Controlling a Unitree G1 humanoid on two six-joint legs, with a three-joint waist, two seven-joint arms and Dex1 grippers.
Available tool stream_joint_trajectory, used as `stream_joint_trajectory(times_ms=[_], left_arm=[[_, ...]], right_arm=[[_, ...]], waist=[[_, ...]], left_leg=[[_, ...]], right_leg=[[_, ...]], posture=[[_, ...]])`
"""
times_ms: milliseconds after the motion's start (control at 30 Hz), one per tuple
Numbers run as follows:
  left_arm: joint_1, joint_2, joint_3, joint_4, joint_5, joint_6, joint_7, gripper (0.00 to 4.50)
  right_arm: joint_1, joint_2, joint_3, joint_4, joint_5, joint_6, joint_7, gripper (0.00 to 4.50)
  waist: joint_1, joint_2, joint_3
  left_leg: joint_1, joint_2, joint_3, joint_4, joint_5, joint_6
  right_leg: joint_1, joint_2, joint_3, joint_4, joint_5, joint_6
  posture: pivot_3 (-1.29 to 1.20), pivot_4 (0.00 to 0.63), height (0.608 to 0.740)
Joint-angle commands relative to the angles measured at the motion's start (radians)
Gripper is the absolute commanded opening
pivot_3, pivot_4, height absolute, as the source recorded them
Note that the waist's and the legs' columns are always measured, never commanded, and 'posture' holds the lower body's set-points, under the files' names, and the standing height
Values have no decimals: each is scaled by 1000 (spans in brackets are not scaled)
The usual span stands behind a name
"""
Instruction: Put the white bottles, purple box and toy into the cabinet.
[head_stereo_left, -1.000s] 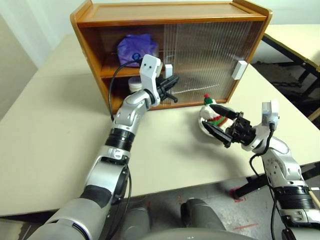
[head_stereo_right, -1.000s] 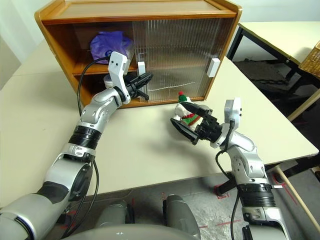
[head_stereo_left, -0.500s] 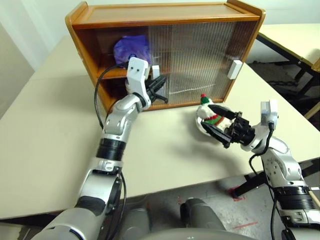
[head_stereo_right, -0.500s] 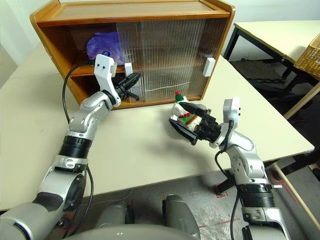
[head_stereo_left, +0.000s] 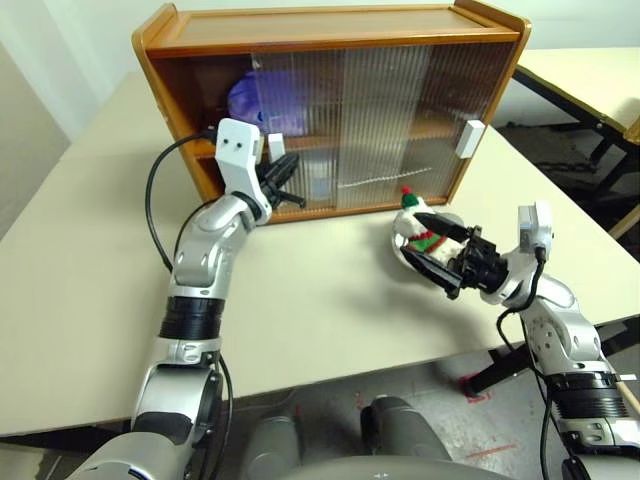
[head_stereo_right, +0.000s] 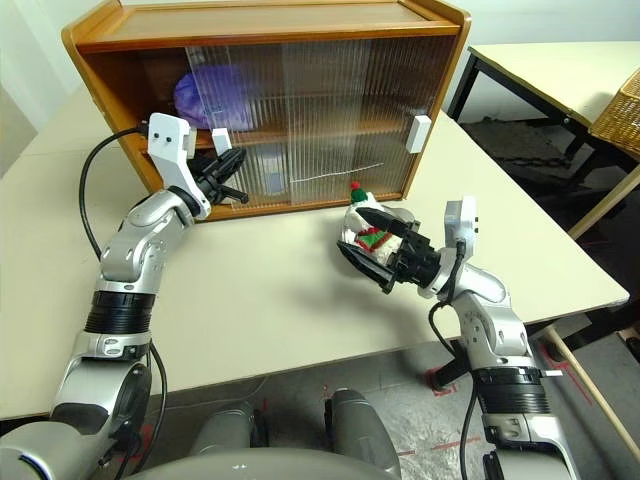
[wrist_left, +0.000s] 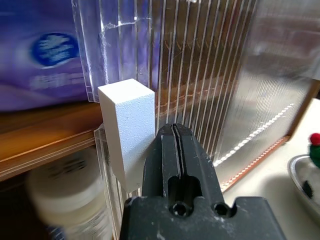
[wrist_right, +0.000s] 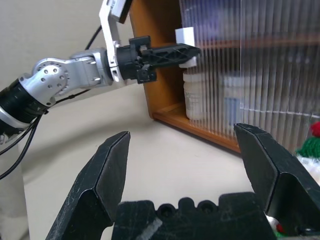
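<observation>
left pincer (head_stereo_left: 281, 170): fingers pressed together, pinching nothing, tips against the white handle (wrist_left: 126, 131) of the left sliding door (head_stereo_left: 300, 120), level with the shelf edge.
right pincer (head_stereo_left: 437, 249): fingers spread wide, empty, hovering over the worktop (head_stereo_left: 90, 260) just beside the toy, one finger above the bowl and one below its rim.
toy (head_stereo_left: 418, 224): small white plush bear, green hat with red pompom, red-green striped scarf; sits in a silver bowl (head_stereo_left: 404, 252) on the worktop, in front of the cabinet's right half, outside it.
purple box (head_stereo_right: 205, 95): soft lilac pack, round blue-white logo; on the upper shelf, left end, partly blurred behind the ribbed door.
white bottles (wrist_right: 196, 96): squat white jars, bluish label; lower compartment, left side, behind the door panel, two shapes side by side.
cabinet (head_stereo_left: 330, 25): orange-brown wood, ribbed translucent doors cover most of the front; narrow open strip at the far left.
right door handle (head_stereo_left: 466, 139): white block, near the cabinet's right edge.
open room: wide bare worktop in front and left of the cabinet; front edge of the worktop near the right arm.
</observation>
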Motion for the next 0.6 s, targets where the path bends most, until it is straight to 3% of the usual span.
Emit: stream_joint_trajectory(times_ms=[33,600], left_arm=[[34,36,65,-25,3,29,51,72],[181,117,179,-179,-19,103,104,72]], right_arm=[[-7,4,11,7,-6,-6,7,4500],[-41,10,16,39,-1,-1,37,4500]], waist=[[0,0,0],[11,0,0]], left_leg=[[0,0,0,0,0,0],[0,2,0,0,0,-1]], right_leg=[[0,0,0,0,0,0],[-2,-1,-2,-1,-1,-2]], posture=[[116,0,740],[159,0,740]])
